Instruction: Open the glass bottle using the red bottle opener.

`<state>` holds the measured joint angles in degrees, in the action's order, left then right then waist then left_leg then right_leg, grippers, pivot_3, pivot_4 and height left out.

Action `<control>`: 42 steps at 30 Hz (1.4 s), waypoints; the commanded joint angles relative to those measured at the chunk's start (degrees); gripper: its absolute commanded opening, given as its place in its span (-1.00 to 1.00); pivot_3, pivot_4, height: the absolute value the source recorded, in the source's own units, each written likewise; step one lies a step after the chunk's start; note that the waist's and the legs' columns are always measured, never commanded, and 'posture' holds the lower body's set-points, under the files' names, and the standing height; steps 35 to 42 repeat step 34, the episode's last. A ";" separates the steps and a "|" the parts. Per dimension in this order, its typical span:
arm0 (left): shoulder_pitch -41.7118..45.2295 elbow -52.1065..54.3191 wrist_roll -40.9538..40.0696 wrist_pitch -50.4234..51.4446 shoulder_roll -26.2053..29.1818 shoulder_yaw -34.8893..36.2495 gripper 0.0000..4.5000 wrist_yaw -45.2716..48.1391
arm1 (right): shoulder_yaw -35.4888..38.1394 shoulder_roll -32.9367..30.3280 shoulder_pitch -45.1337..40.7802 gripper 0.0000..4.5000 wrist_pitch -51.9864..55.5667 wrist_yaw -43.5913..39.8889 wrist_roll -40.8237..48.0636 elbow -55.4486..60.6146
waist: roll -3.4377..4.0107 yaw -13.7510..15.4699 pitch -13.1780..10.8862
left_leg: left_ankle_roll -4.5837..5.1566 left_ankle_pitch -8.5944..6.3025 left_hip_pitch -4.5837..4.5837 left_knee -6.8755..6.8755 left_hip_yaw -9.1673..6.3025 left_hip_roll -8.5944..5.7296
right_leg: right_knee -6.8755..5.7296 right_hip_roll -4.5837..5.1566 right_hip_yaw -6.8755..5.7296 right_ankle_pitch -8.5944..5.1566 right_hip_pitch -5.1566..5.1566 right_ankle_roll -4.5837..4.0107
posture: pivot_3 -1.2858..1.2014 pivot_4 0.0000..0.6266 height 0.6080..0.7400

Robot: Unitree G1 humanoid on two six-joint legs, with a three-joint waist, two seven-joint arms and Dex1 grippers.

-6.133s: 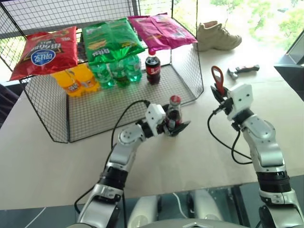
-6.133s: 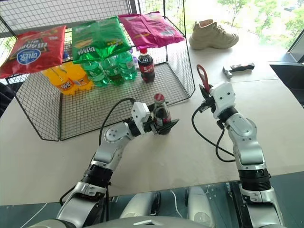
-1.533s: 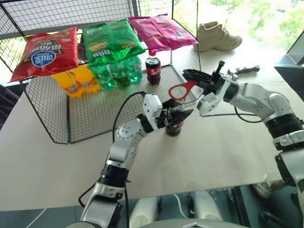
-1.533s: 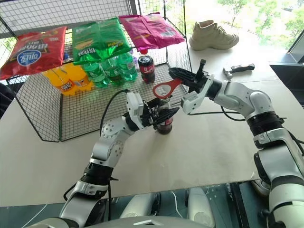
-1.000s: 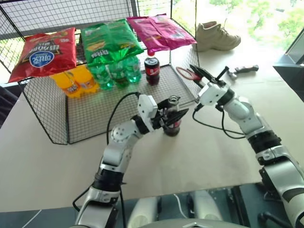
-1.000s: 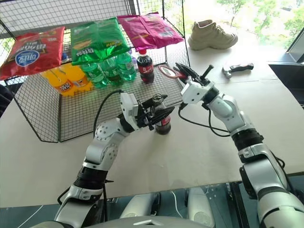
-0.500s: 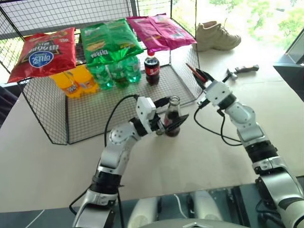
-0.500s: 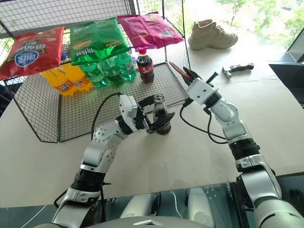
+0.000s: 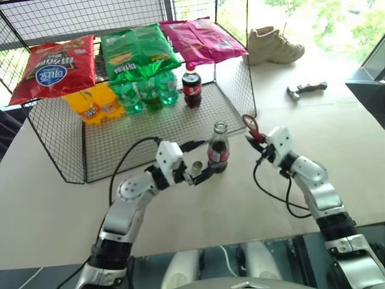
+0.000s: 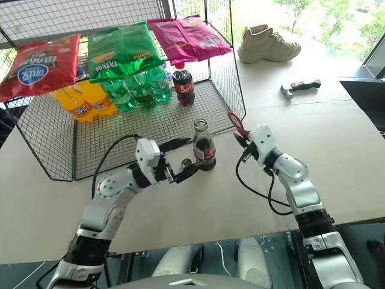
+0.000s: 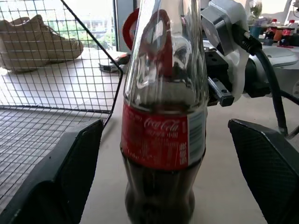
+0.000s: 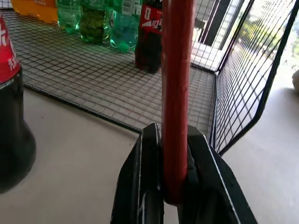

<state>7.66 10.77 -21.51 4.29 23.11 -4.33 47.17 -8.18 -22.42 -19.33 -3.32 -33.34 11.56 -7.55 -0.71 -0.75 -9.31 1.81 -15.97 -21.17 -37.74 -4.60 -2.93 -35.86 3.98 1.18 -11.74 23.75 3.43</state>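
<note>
The glass bottle (image 9: 218, 149) stands upright on the table, dark cola inside, red label, no cap on its mouth. My left gripper (image 9: 203, 160) is open beside it on the left. Its fingers reach either side of the bottle (image 11: 163, 140) with wide gaps and do not touch it. To the bottle's right, low over the table, my right gripper (image 9: 256, 140) is shut on the red bottle opener (image 9: 249, 126). In the right wrist view the opener (image 12: 176, 88) rises from between the fingers (image 12: 150, 163), loop end up.
A wire basket (image 9: 72, 153) behind the bottle holds snack bags, green and orange bottles and a plastic cola bottle (image 9: 192, 89). Its right wall (image 9: 240, 84) stands close behind the opener. A shoe (image 9: 275, 45) and a grey-and-black tool (image 9: 308, 89) lie far right.
My left gripper has let go of the glass bottle, opened slightly and drawn back to the left. My right arm has sunk toward the table and rolled, still gripping the opener.
</note>
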 commanded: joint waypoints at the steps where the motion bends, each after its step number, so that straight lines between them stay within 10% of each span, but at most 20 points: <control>1: -2.48 3.52 0.35 -1.31 0.93 1.55 1.00 -0.64 | 1.56 -0.28 1.26 -0.05 4.30 -1.72 2.47 5.26 | 0.00 -0.02 0.00 | 0.03 -0.02 0.01 0.00 0.00 0.00 | 0.00 0.00 0.00 0.00 0.00 0.00 | 0.03 -0.52 1.00; 6: -5.35 3.42 2.90 -4.14 1.55 2.87 1.00 -2.49 | 2.69 -0.77 3.07 0.99 7.44 -2.90 3.30 7.11 | 0.00 0.11 0.00 | 0.04 -0.03 0.01 0.00 -0.01 0.00 | 0.00 0.01 -0.04 0.00 -0.01 0.00 | 0.03 -0.52 1.00; 42: -33.37 10.05 0.40 -0.55 6.59 19.84 1.00 -7.77 | 20.98 -17.58 21.36 0.99 0.84 -28.78 14.03 2.51 | 0.00 0.36 -0.05 | 0.13 -0.08 0.20 0.02 0.09 0.12 | 0.09 0.06 -0.09 -0.17 -0.26 -0.16 | 0.03 -0.52 1.00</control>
